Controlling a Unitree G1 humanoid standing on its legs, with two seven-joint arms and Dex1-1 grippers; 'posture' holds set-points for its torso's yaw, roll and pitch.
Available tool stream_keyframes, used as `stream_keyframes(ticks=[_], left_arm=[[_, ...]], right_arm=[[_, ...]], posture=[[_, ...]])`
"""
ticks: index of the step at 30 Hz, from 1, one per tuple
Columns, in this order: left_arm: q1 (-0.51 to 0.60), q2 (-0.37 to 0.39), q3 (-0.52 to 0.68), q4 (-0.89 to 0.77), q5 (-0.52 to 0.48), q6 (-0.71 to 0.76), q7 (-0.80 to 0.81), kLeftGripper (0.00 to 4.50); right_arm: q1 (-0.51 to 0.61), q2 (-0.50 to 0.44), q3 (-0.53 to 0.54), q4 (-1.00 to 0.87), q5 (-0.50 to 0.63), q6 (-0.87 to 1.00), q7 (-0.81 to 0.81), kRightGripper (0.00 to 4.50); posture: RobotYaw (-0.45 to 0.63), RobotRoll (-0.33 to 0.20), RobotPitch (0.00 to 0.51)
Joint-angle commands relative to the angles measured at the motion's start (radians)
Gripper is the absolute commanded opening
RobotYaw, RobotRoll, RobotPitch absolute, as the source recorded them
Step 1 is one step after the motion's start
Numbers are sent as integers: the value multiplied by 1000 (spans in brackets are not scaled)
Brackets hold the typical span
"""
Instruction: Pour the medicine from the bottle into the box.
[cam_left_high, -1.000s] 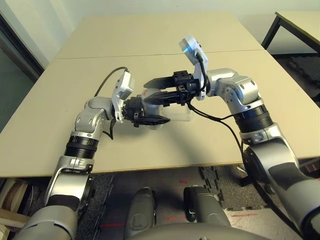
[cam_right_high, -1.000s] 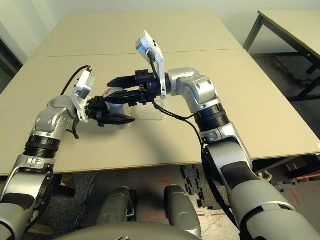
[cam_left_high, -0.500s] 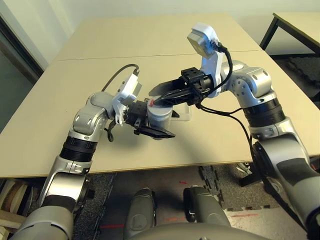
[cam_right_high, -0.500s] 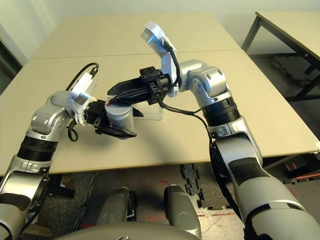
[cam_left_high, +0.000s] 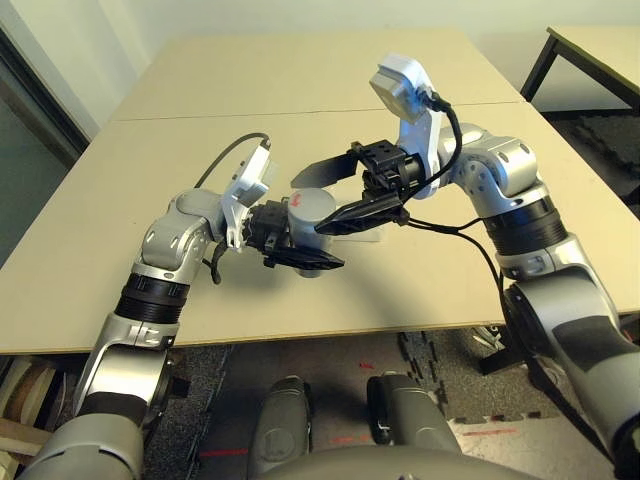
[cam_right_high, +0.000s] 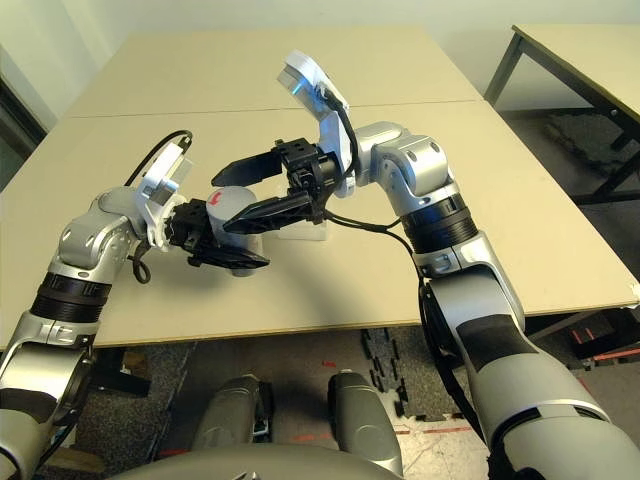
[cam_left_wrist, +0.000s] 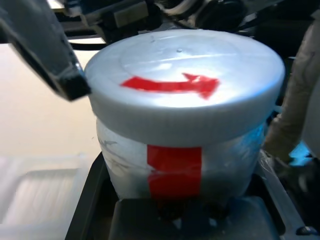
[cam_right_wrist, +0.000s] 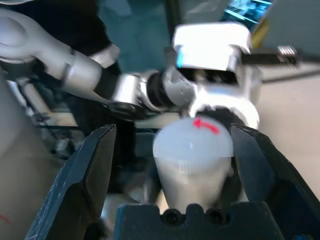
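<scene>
Left gripper (cam_left_high: 300, 243) clamps small silver-grey red-labelled bottle (cam_left_high: 306, 212), steadying it | grey round cap (cam_left_wrist: 182, 85) on | right gripper (cam_left_high: 352, 190) spread wide, 2 fingers straddling cap | clear shallow plastic box (cam_right_high: 300, 230) just beyond, awaiting pour.

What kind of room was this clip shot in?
Probably a lab or workshop: plain beige tables pushed together, a black-legged table beside them, and dark floor mats at the right.
</scene>
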Motion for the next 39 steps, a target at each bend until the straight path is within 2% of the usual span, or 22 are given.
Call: stream_keyframes(ticks=[1, 9, 14, 26, 39], left_arm=[[13, 10, 26, 20, -11, -12, 19, 2604], [17, 12, 48, 58, 4, -46, 44, 2604], [1, 17, 64, 107, 17, -81, 70, 2604], [-62, 6, 72, 247, 69, -186, 119, 2604], [-94, -40, 70, 304, 82, -223, 153, 2604]], right_arm=[[-25, 3, -23, 74, -52, -77, -51, 4500], [-45, 30, -78, 156, -108, -168, -200, 4500], [-20, 37, -95, 90, -79, -128, -217, 4500], [55, 78, -73, -99, -47, -31, -272, 4500], [26, 185, -34, -45, -146, -132, -411, 4500]], posture=[[-51, 0, 48], [-52, 0, 41], [-55, 0, 38], [-62, 0, 34], [-73, 0, 37]])
